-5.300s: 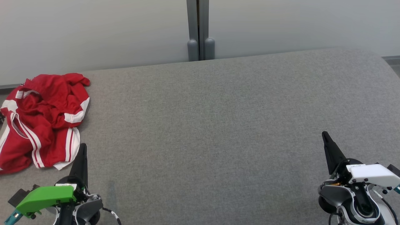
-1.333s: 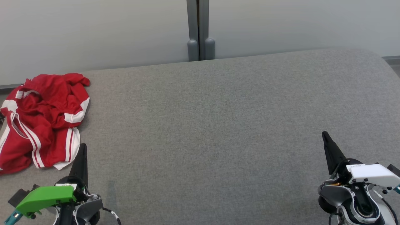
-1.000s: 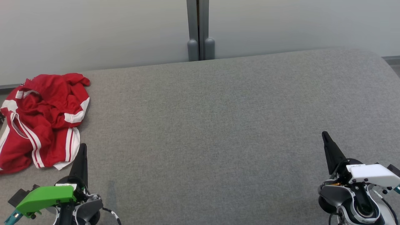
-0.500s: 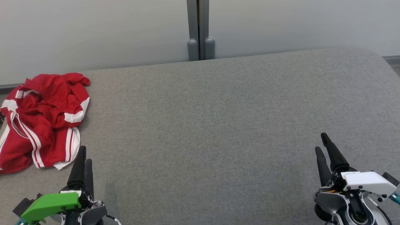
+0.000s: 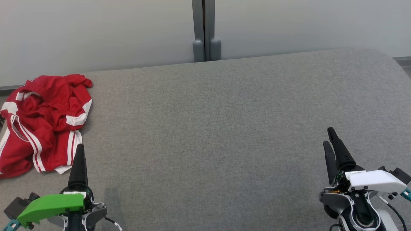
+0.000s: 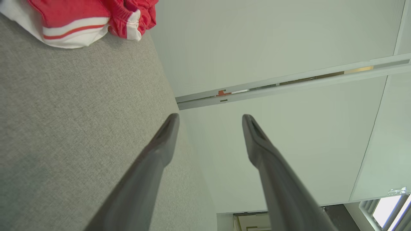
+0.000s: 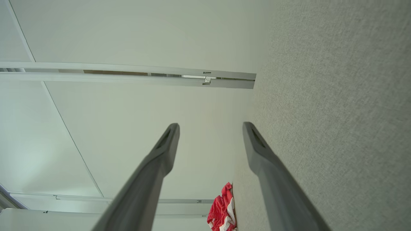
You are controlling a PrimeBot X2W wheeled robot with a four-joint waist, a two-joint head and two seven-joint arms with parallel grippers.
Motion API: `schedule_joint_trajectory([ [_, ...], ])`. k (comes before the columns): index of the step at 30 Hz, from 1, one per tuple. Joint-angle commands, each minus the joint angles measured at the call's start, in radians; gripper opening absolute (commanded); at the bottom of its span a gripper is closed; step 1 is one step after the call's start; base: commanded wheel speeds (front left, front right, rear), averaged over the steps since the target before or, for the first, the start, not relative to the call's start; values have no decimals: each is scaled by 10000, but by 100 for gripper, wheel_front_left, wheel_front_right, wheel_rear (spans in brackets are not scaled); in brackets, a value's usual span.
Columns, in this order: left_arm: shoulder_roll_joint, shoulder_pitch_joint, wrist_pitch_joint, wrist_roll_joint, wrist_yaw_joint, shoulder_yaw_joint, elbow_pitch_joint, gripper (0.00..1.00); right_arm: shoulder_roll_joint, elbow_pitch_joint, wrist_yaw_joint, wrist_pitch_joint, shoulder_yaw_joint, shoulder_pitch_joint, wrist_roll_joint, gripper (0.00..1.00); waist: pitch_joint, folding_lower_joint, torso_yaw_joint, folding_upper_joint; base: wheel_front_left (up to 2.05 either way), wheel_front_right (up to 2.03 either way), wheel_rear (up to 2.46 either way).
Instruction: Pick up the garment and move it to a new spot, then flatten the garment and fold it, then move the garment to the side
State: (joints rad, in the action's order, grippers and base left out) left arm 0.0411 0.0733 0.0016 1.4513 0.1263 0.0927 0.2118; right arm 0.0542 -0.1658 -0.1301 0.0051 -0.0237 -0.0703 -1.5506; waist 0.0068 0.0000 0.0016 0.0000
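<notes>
Black tapered fingers [image 5: 78,163] of the left gripper [image 6: 210,117] stand wide apart and empty, near the crumpled red garment with white stripes [image 5: 41,122] at the left edge of the grey fabric surface [image 5: 208,128]; the right gripper [image 5: 327,136], likewise spread wide and empty, sits well apart from it.
</notes>
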Motion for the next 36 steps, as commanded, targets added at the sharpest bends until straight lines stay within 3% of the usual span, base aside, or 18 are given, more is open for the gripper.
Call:
schedule_joint_trajectory([
  [1,60,287,-104,-415,21,25,-230,100,137,263,-4,-123,120,-183,249,100,3,0,2,0,0,0,0],
  [16,74,286,-661,-4347,-61,-373,-687,100,341,458,-4,-686,580,-227,3413,100,19,0,25,0,0,0,0],
  [25,82,256,-955,-7152,-805,-852,-676,100,352,325,-5,-991,606,-186,5710,100,18,0,4,0,0,0,0],
  [36,200,246,-1287,-8710,-1346,-1155,-605,100,500,21,-6,-1313,1067,-286,7620,100,26,0,7,0,0,0,0],
])
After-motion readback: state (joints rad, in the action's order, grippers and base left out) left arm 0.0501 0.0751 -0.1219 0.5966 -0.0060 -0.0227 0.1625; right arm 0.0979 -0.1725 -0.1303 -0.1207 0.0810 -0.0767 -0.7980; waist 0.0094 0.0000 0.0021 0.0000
